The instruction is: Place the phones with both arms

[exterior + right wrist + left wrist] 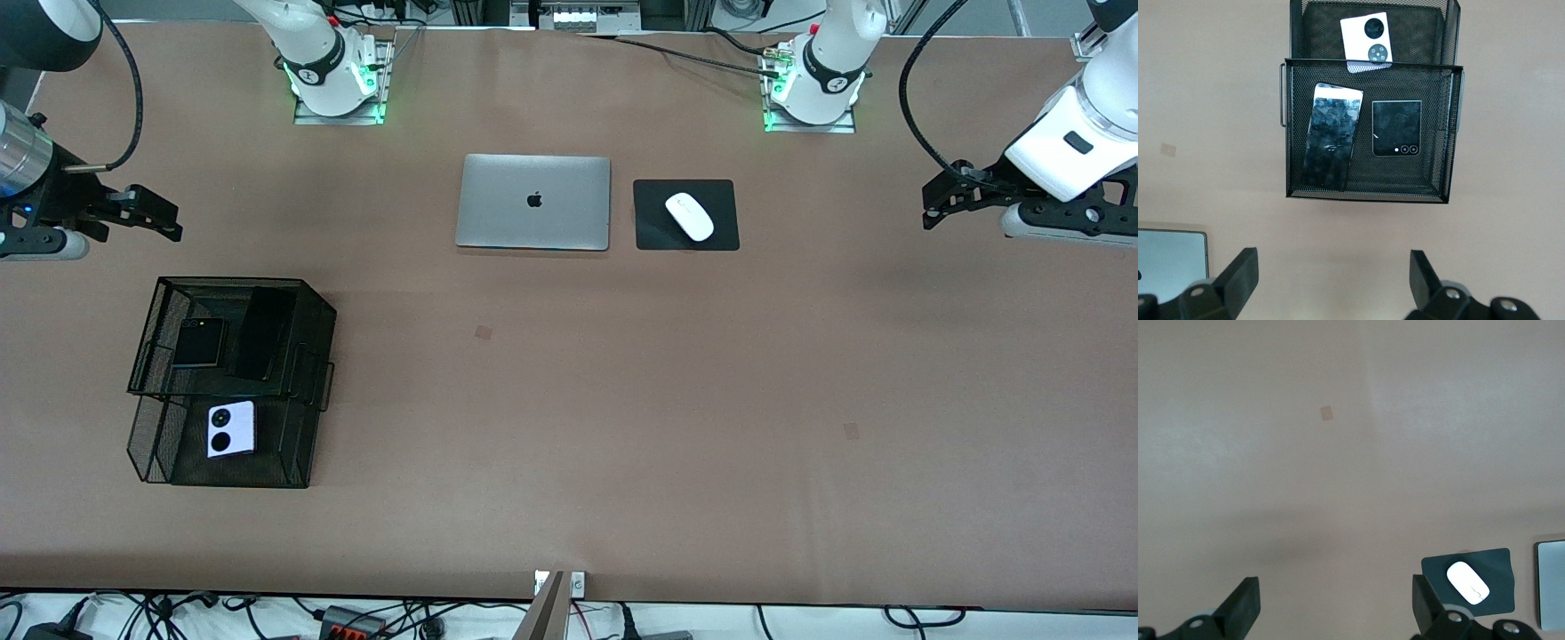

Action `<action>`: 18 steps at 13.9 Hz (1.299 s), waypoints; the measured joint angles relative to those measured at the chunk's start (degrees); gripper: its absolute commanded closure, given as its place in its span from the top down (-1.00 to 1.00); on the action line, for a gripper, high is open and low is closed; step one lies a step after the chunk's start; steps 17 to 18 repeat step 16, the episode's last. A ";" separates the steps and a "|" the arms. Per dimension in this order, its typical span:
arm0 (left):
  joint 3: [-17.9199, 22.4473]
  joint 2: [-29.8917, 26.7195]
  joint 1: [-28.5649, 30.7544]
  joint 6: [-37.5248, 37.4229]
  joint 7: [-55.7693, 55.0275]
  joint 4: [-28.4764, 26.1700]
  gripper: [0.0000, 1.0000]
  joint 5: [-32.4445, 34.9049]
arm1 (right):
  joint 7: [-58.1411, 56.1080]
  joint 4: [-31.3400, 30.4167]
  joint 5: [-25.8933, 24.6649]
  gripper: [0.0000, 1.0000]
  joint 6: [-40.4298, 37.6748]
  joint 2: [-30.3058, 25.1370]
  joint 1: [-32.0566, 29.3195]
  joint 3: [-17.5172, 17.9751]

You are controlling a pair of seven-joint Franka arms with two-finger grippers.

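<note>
Front view gives us the brown table (569, 400), a closed silver laptop (533, 202), and a two-tier black mesh basket (151, 356) toward the right arm's end. Its upper tier holds the long black phone (263, 332) beside the folded black phone (197, 343); the lilac-white phone (231, 429) lies below. Our left gripper (929, 206) and right gripper (171, 222) wait wide open, holding nothing.

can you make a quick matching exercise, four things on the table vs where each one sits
Things:
1. long black phone
2. lilac-white phone
3. mouse
4. laptop

Places:
A. on the black pad
B. lower tier of the mesh basket
C. bare table, between the two arm bases
D. upper tier of the mesh basket, beside the folded black phone

Pairs: 1-D, 2-B, 3-A, 4-C
</note>
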 measured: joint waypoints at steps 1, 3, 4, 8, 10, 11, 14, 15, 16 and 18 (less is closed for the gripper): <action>0.01 0.00 0.03 -0.03 0.00 0.00 1.00 0.00 | 0.00 -0.02 0.00 1.00 -0.04 -0.02 -0.15 -0.03; 0.02 0.00 0.11 -0.17 -0.01 0.00 1.00 0.00 | 0.00 -0.06 0.00 1.00 -0.07 -0.03 -0.20 -0.06; 0.02 0.00 0.12 -0.41 -0.02 0.00 1.00 0.00 | 0.00 -0.11 0.00 1.00 -0.07 -0.03 -0.21 -0.06; 0.01 0.00 0.12 -0.69 -0.02 0.26 1.00 0.00 | 0.00 -0.16 0.00 1.00 -0.11 -0.05 -0.21 -0.06; 0.13 0.00 0.19 -1.43 -0.05 0.30 1.00 0.00 | 0.00 -0.16 0.00 1.00 -0.11 -0.05 -0.21 -0.05; 0.30 0.00 0.32 -2.14 -0.05 0.31 1.00 0.00 | 0.00 -0.16 0.00 1.00 -0.11 -0.05 -0.20 -0.05; 0.60 0.03 1.09 -3.00 -0.05 0.32 1.00 0.41 | 0.00 -0.14 0.00 1.00 -0.19 -0.08 -0.21 -0.05; 0.69 0.04 1.23 -3.03 -0.05 0.32 1.00 0.73 | 0.00 -0.10 0.00 1.00 -0.60 -0.15 -0.21 -0.07; 0.73 0.07 1.35 -3.05 -0.05 0.32 1.00 0.89 | 0.00 -0.07 0.00 1.00 -1.12 -0.29 -0.22 -0.09; 0.73 0.07 1.35 -3.05 -0.05 0.32 1.00 0.89 | 0.00 -0.07 0.00 1.00 -1.12 -0.29 -0.22 -0.09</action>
